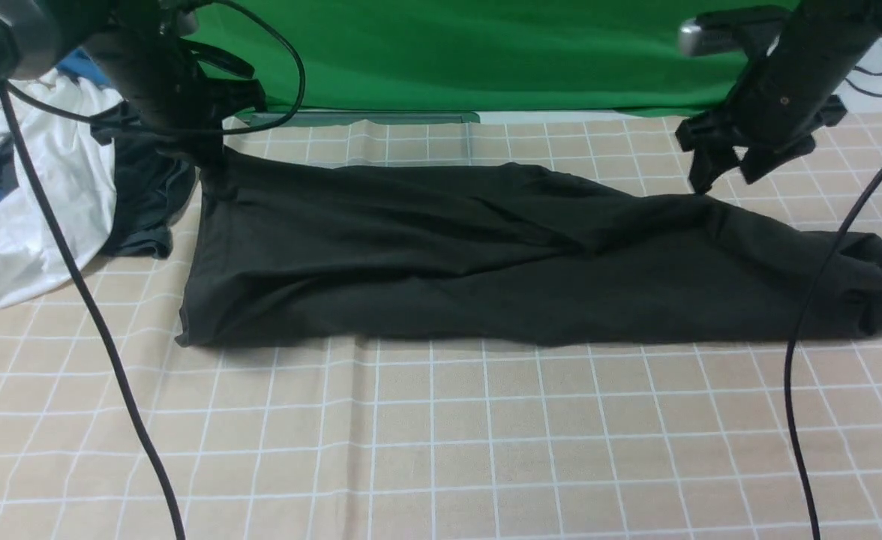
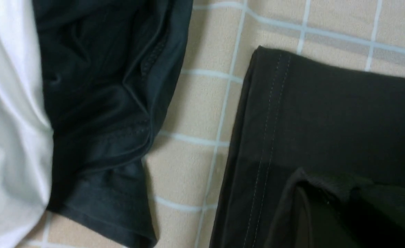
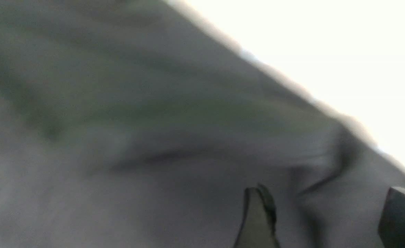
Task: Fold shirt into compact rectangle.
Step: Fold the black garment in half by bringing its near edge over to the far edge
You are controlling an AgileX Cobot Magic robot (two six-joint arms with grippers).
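The black shirt lies folded into a long band across the checked tablecloth, left to right. My left gripper is at the shirt's far left corner, shut on a pinch of cloth that rises up to it. In the left wrist view the stitched hem runs beside that lifted fold. My right gripper hovers open just above the shirt's far edge on the right. In the blurred right wrist view its two fingers stand wide apart over the fabric, holding nothing.
A smaller dark grey garment and a white garment lie heaped at the left, close to the shirt's corner. A green backdrop hangs behind the table. Black cables dangle from both arms.
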